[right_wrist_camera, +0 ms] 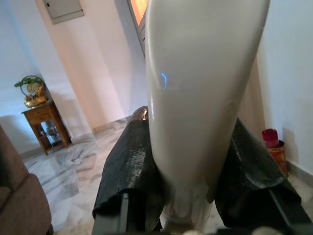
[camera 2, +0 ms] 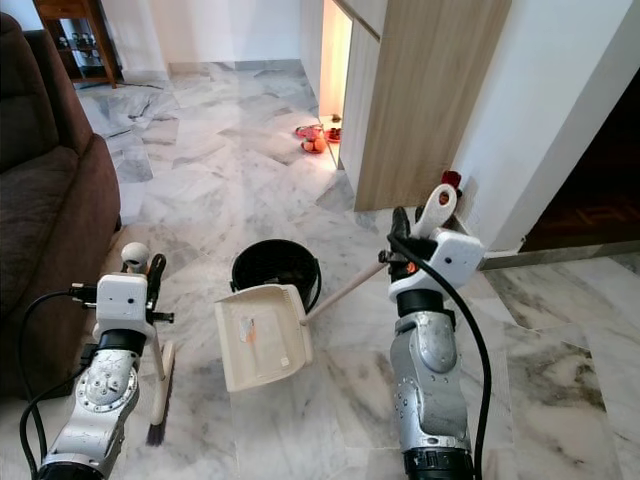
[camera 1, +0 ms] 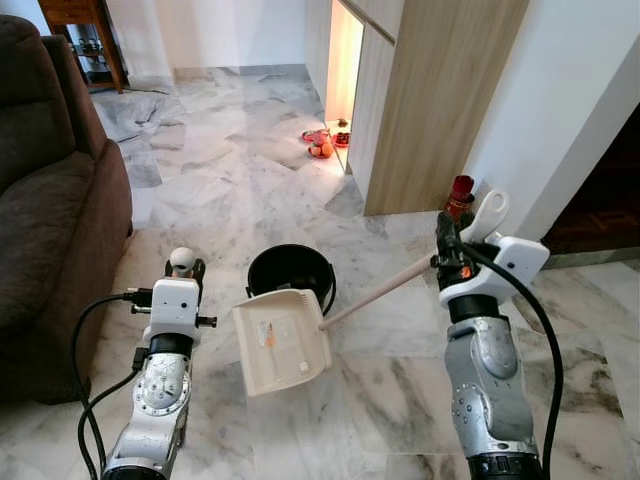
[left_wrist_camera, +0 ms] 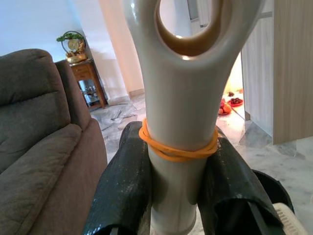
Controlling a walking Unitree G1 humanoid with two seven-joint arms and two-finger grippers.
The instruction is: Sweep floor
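Right pincer (camera 2: 400, 235) clamped on dustpan (camera 2: 260, 335) handle, pan tilted mid-frame beside black bin (camera 2: 277, 268), prob. for emptying. Left pincer (camera 2: 150, 275) closed on broom (camera 2: 160, 385) handle, bristles on floor lower left.

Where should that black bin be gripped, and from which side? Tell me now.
Pinch the black bin by its thin rim, one finger inside, coming straight down on its far-left edge. It stands upright and open, and the dustpan covers the near rim.
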